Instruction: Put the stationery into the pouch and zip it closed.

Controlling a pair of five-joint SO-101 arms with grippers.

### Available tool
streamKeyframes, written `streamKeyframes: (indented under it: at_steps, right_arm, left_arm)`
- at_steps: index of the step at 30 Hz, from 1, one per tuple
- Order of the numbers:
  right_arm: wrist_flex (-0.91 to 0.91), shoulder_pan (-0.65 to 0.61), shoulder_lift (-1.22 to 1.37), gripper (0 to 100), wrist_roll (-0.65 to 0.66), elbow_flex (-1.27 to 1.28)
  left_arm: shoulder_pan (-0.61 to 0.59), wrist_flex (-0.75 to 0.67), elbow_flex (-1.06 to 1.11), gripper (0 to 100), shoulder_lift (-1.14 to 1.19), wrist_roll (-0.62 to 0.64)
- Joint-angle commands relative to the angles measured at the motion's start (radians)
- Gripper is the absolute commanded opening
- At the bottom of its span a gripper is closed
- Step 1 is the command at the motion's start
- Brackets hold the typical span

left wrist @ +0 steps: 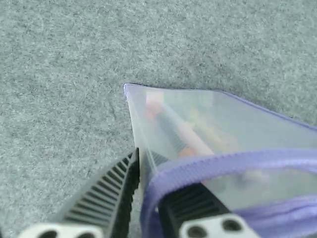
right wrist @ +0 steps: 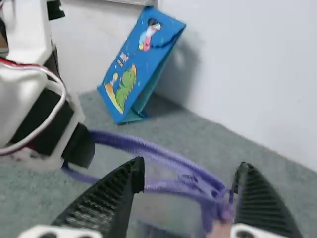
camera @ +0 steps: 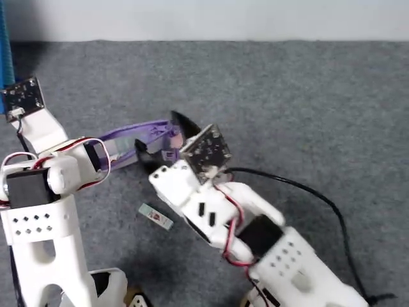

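My left pincer [left wrist: 148,176] is clamped on the pouch [left wrist: 213,129] edge over the carpet [camera: 287,96]. My right pincer [right wrist: 185,198] stands apart astride the zip [right wrist: 163,158]. Closing off-centre could miss the slider, and zipping now would strand the small stationery piece [camera: 156,216] outside.

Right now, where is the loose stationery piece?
High view: the stationery piece lies on the carpet, on the near side of the purple pouch, not touching it.

Purple pouch [camera: 137,135], pens [left wrist: 173,131] inside — eraser [camera: 156,216], perhaps, outside
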Motion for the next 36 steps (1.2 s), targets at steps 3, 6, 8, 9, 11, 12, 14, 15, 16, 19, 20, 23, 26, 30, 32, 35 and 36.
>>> streamKeyframes:
  at_steps: [3,6,8,9,11,12,14,15,16,19,20,23,26,30,32,35,36]
  right_arm:
    - [0.298,0.059,-0.088,27.0,-0.081,-0.092]
    - [0.433,0.091,-0.074,24.6,-0.097,-0.080]
    - [0.512,0.093,-0.039,22.1,-0.121,-0.068]
    - [0.535,0.093,-0.012,20.8,-0.140,-0.057]
    - [0.541,0.091,0.064,18.8,-0.161,-0.021]
    - [0.541,0.091,0.108,18.4,-0.161,-0.006]
    - [0.513,0.085,0.202,18.3,-0.166,0.012]
    - [0.496,0.074,0.249,18.3,-0.166,0.017]
    - [0.476,0.064,0.295,18.3,-0.167,0.021]
    - [0.398,0.010,0.438,18.2,-0.167,0.023]
    - [0.369,-0.007,0.486,18.1,-0.167,0.023]
    - [0.275,-0.054,0.618,18.1,-0.167,0.023]
    - [0.166,-0.082,0.742,18.0,-0.167,0.023]
    - [0.058,-0.088,0.875,18.0,-0.166,0.021]
    - [0.053,-0.084,0.906,18.0,-0.166,0.011]
    - [0.082,-0.088,0.894,15.4,-0.166,0.002]
    - [0.085,-0.088,0.892,12.6,-0.163,0.002]
  left_arm:
    - [-0.006,-0.012,-0.045,1,-0.003,0.006]
    - [-0.006,0.009,-0.070,1,-0.003,0.008]
    - [-0.017,0.028,-0.091,1,-0.003,0.008]
    - [-0.037,0.031,-0.102,1,-0.003,0.008]
    - [-0.081,0.028,-0.127,1,-0.003,0.008]
    - [-0.104,0.028,-0.137,1,-0.003,0.008]
    - [-0.133,0.028,-0.151,1,-0.003,0.008]
    - [-0.140,0.028,-0.153,1,-0.003,0.006]
    - [-0.144,0.028,-0.153,1,-0.003,0.006]
    - [-0.146,0.029,-0.148,1,-0.002,0.005]
    - [-0.146,0.029,-0.148,1,-0.002,0.005]
    - [-0.146,0.029,-0.148,1,-0.002,0.005]
    - [-0.146,0.029,-0.147,1,-0.002,0.003]
    - [-0.147,0.029,-0.147,1,-0.002,0.003]
    - [-0.147,0.029,-0.147,1,-0.002,0.003]
    - [-0.147,0.029,-0.147,1,-0.002,0.003]
    - [-0.147,0.029,-0.147,1,-0.002,0.003]
